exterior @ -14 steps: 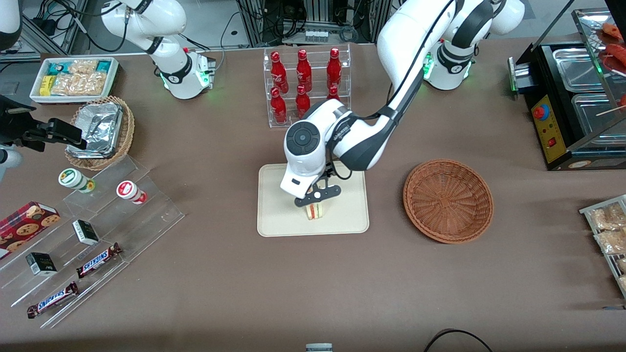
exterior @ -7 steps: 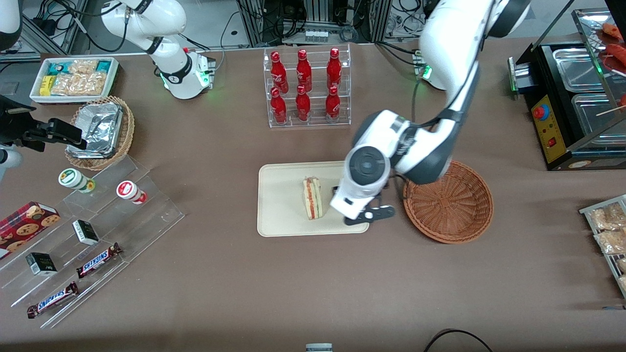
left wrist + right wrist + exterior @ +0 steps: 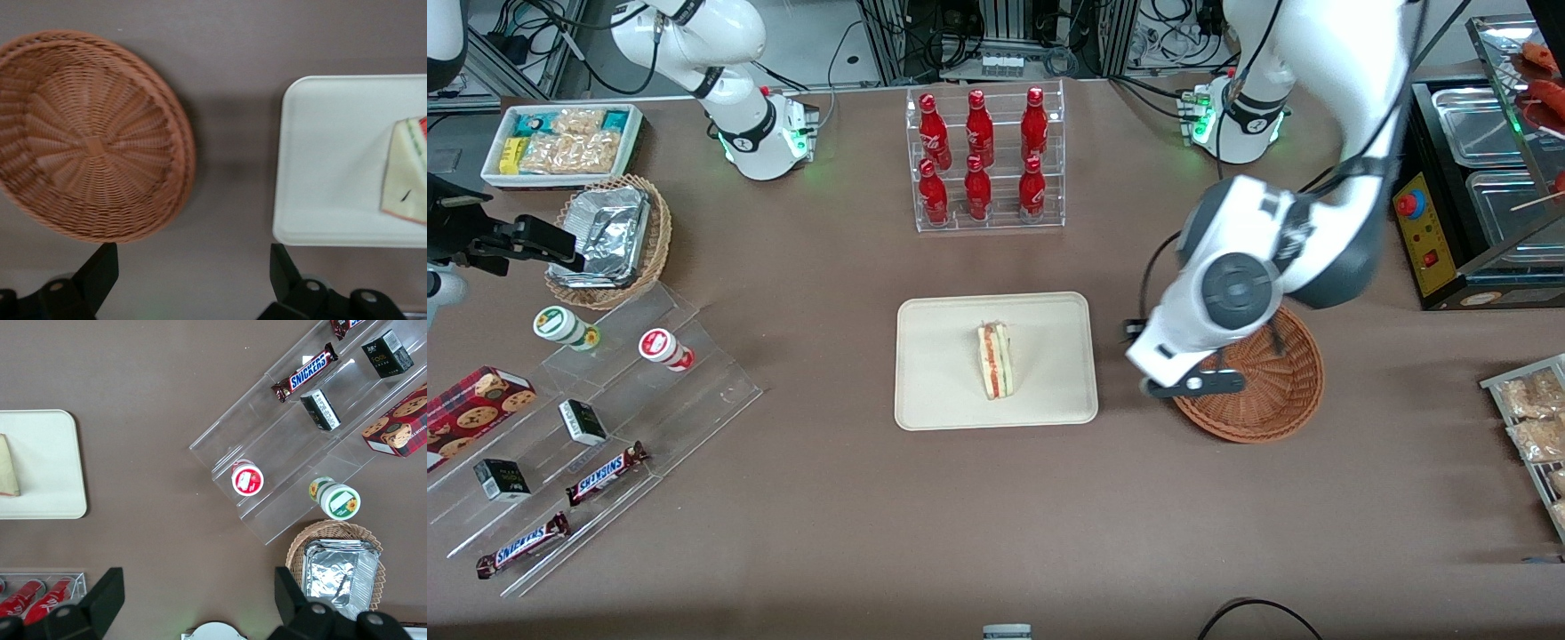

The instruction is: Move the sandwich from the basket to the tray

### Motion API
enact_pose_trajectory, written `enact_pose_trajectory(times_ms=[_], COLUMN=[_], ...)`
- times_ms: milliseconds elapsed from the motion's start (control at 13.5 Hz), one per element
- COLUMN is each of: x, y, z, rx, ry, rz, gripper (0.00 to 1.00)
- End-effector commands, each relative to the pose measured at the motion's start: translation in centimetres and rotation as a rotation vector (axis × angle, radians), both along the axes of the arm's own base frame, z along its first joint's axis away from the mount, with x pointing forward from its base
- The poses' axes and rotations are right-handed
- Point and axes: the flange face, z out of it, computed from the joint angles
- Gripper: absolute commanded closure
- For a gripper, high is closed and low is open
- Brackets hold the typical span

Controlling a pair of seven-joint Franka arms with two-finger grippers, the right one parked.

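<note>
1. Since half a second ago the left arm's gripper [image 3: 1192, 384] has swung away from the tray [image 3: 943, 400] toward the working arm's end of the tabletop [image 3: 996, 516], and it now hangs above the rim of the basket [image 3: 1272, 418] on the side nearest the tray.
2. A second ago that gripper was down over the sandwich [image 3: 994, 360] on the tray; now the two are well apart, and the sandwich lies where it was set.
3. In the left wrist view the two fingers [image 3: 100, 270] stand wide apart with only tabletop between them, so the gripper is spread open and carries nothing.
4. This suggests the task is as good as done: the sandwich is on the tray, released, and the arm looks to be backing off.
5. The tray holds the sandwich alone, at about the tray's middle (its red, orange and green filling edge faces up toward the front camera).
6. The basket, just beside the tray, appears empty: the wrist view shows bare weave across its bowl, though the front view has part of it hidden under the arm.
7. Farther from the front camera than the tray stands a clear rack of red bottles [image 3: 983, 160].
</note>
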Motion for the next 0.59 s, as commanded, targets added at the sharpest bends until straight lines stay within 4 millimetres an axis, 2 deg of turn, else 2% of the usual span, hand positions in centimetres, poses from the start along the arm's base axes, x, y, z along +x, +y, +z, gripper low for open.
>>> enact_pose_trajectory(times_ms=[0,519], x=[-2.9,-5.0], y=[6.0,17.4], z=[3.3,12.0], rx=[-0.026,-0.096], ry=[-0.002,0.024], rz=[-0.056,-0.266], gripper=[0.00,0.00])
